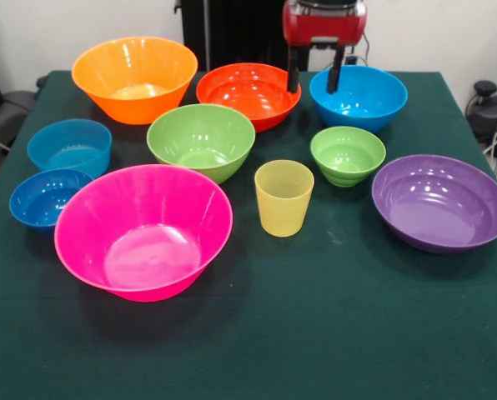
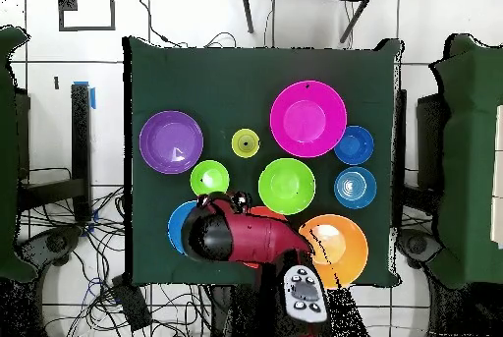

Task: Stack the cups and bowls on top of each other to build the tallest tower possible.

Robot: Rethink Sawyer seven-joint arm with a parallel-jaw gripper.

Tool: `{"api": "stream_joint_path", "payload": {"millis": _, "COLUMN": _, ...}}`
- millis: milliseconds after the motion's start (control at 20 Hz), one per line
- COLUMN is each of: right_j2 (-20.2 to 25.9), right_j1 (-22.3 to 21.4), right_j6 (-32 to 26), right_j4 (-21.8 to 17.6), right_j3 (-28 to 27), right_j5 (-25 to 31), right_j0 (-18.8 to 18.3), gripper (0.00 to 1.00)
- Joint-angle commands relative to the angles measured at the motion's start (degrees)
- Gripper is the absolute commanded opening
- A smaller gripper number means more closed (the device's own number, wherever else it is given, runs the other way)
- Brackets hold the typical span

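My gripper (image 1: 313, 79) hangs open and empty at the far side, its fingers (image 1: 293, 71) above the gap between the red-orange bowl (image 1: 248, 93) and the large blue bowl (image 1: 358, 97). The translucent yellow cup (image 1: 283, 197) stands upright mid-table. The medium green bowl (image 1: 201, 140) is left of it and the small green bowl (image 1: 348, 154) is right of it. The purple bowl (image 1: 441, 202), pink bowl (image 1: 143, 231) and orange bowl (image 1: 134, 79) sit apart. Nothing is stacked. In the overhead view the arm (image 2: 246, 240) hides most of the red-orange bowl.
A light-blue straight-sided bowl (image 1: 69, 147) and a small dark blue bowl (image 1: 47, 198) sit at the left edge. The green tablecloth (image 1: 315, 333) has bare room along the near side. Cables and chairs surround the table (image 2: 147, 78).
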Motion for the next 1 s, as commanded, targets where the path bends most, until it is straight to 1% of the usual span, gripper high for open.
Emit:
{"api": "stream_joint_path", "payload": {"millis": 50, "right_j2": 2.47, "right_j1": 4.85, "right_j6": 3.81, "right_j4": -3.21, "right_j3": -4.66, "right_j5": 2.77, "right_j0": -1.50, "gripper": 1.00}}
{"api": "stream_joint_path", "payload": {"millis": 150, "right_j2": 2.76, "right_j1": 1.87, "right_j6": 3.09, "right_j4": -2.46, "right_j3": -4.51, "right_j5": 7.48, "right_j0": -1.48, "gripper": 1.00}}
{"api": "stream_joint_path", "payload": {"millis": 250, "right_j2": 2.87, "right_j1": -0.09, "right_j6": 2.55, "right_j4": -2.00, "right_j3": -5.03, "right_j5": 10.79, "right_j0": -1.18, "gripper": 1.00}}
{"api": "stream_joint_path", "payload": {"millis": 350, "right_j2": 2.80, "right_j1": -1.17, "right_j6": 2.64, "right_j4": -1.65, "right_j3": -5.32, "right_j5": 12.61, "right_j0": -0.83, "gripper": 1.00}}
{"api": "stream_joint_path", "payload": {"millis": 500, "right_j2": 2.81, "right_j1": -1.66, "right_j6": 3.47, "right_j4": -1.44, "right_j3": -5.46, "right_j5": 12.96, "right_j0": -0.74, "gripper": 1.00}}
{"api": "stream_joint_path", "payload": {"millis": 600, "right_j2": 2.95, "right_j1": -0.81, "right_j6": 4.03, "right_j4": -1.55, "right_j3": -5.59, "right_j5": 12.03, "right_j0": -1.01, "gripper": 1.00}}
{"api": "stream_joint_path", "payload": {"millis": 750, "right_j2": 2.02, "right_j1": 0.60, "right_j6": 6.17, "right_j4": -1.58, "right_j3": -4.66, "right_j5": 8.83, "right_j0": -0.70, "gripper": 1.00}}
{"api": "stream_joint_path", "payload": {"millis": 850, "right_j2": 0.84, "right_j1": 1.47, "right_j6": 8.71, "right_j4": -1.09, "right_j3": -3.08, "right_j5": 5.12, "right_j0": -0.44, "gripper": 1.00}}
{"api": "stream_joint_path", "payload": {"millis": 1000, "right_j2": 0.11, "right_j1": 3.85, "right_j6": 11.81, "right_j4": -0.85, "right_j3": -0.74, "right_j5": -1.62, "right_j0": -1.15, "gripper": 1.00}}
